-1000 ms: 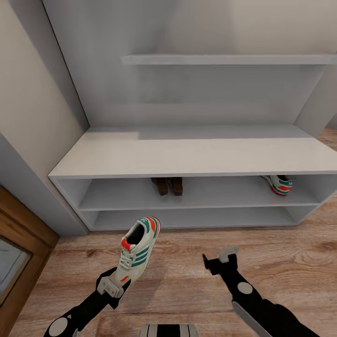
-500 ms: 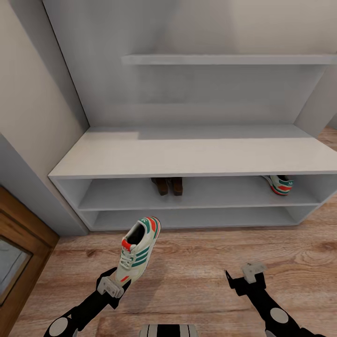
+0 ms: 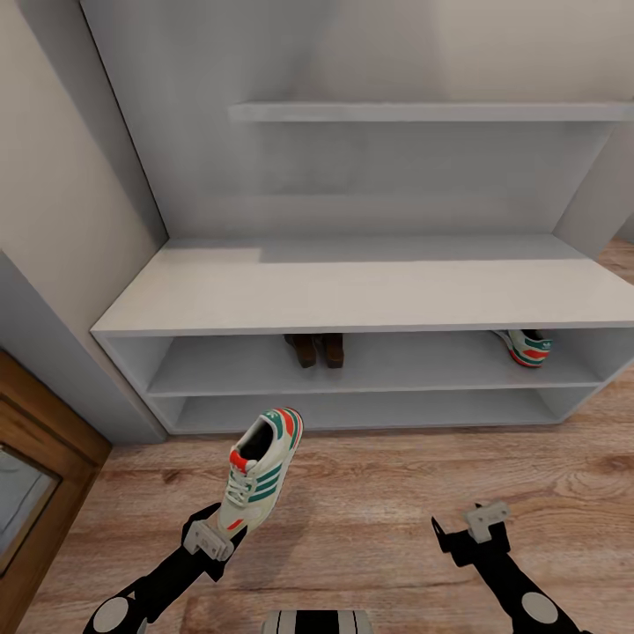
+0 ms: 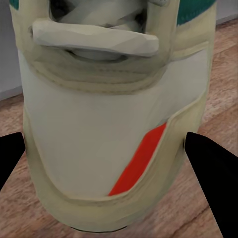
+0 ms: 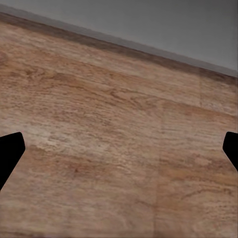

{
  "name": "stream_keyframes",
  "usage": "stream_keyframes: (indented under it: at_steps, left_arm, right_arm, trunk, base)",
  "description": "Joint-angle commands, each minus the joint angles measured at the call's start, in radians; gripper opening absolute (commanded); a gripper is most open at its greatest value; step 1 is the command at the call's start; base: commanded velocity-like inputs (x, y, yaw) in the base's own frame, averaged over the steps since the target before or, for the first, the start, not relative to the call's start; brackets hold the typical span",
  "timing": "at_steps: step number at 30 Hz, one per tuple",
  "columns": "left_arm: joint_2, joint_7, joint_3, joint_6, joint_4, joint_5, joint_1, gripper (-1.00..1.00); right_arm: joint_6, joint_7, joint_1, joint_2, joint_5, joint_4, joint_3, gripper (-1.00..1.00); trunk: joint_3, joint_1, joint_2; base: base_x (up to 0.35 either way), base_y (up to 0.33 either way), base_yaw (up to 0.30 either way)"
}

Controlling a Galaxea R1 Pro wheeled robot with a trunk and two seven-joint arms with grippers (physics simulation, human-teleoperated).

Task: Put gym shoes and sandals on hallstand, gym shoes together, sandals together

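Meanwhile, the left claw [image 3: 231, 521] grips one sneaker [image 3: 258, 468] by its toe end, holding it above the wooden floor [image 3: 370, 493] just in front of the shoe rack [image 3: 352, 299]. From the left wrist camera, the two dark fingertips [image 4: 210, 163] stand to either side of the shoe's cream toe with its red-orange patch, so the claw is closed on the sneaker [image 4: 114, 129]. The shoe's long axis runs away from the robot, heel end raised and tilted a little to the right toward the rack's open shelves.

The second sneaker [image 3: 527, 345] sits at the far right end of the upper shelf, while the pair of brown sandals [image 3: 317, 349] stands side by side near the middle of that same shelf. The held shoe therefore hangs well to the left of its partner, with the sandals between them along the shelf. To sit beside its mate it would likely have to travel rightward past the sandals.

The right claw [image 3: 467, 528] hovers low over bare floor, empty, its fingertips [image 5: 10, 153] spread wide apart at the edges of the right wrist camera. It appears the nearer arm to the shelved sneaker, though the left arm carries the load.
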Motion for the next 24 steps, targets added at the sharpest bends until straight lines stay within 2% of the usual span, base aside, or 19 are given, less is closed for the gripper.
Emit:
stream_keyframes:
  at_steps: [1, 17, 24]
  left_arm:
    - [0.0, 0.0, 0.0, 0.0, 0.0, 0.0, 0.0, -1.0]
    - [-0.001, 0.001, -0.001, 0.0, 0.0, -0.002, 0.0, -1.0]
    - [-0.003, 0.002, -0.002, 0.0, 0.001, -0.003, 0.0, -1.0]
  right_arm:
    - [-0.001, 0.001, 0.001, -0.001, 0.0, 0.0, 0.0, 1.0]
    - [0.0, 0.003, 0.007, -0.004, 0.002, 0.001, 0.003, 1.0]
    - [0.001, 0.003, 0.008, -0.004, 0.002, 0.002, 0.004, 1.0]
  trunk:
    - [0.0, 0.0, 0.0]
    - [0.0, 0.0, 0.0]
    - [0.0, 0.0, 0.0]
  base:
    - [0.0, 0.0, 0.0]
    - [-0.003, 0.0, 0.0]
    - [-0.149, 0.0, 0.0]
